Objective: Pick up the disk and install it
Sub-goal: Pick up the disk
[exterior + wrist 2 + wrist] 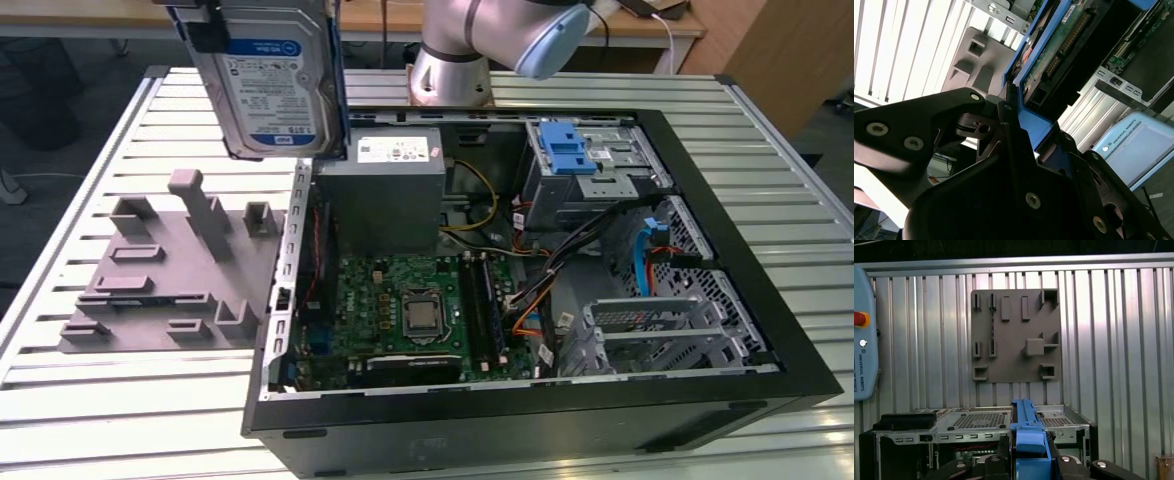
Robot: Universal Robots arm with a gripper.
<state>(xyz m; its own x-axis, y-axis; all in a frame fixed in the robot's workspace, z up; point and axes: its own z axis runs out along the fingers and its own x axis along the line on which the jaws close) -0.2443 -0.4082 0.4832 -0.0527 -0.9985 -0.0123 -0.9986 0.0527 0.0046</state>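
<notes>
The gripper (1013,117) is clamped on the disk (274,85) by its blue end. The disk hangs upright in the air, near the grey fixture (160,290) and the open case (534,430).

Silver disk (264,80) labelled white and blue; grey fixture plate (174,270); green motherboard (400,310); black case (534,430).

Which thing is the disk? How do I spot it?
Find the black computer case lying open on the slatted table. Above its far corner at the exterior view's left, the disk hangs upright in the air. Unlike the grey box below, it is silver with a white-and-blue label.
</notes>
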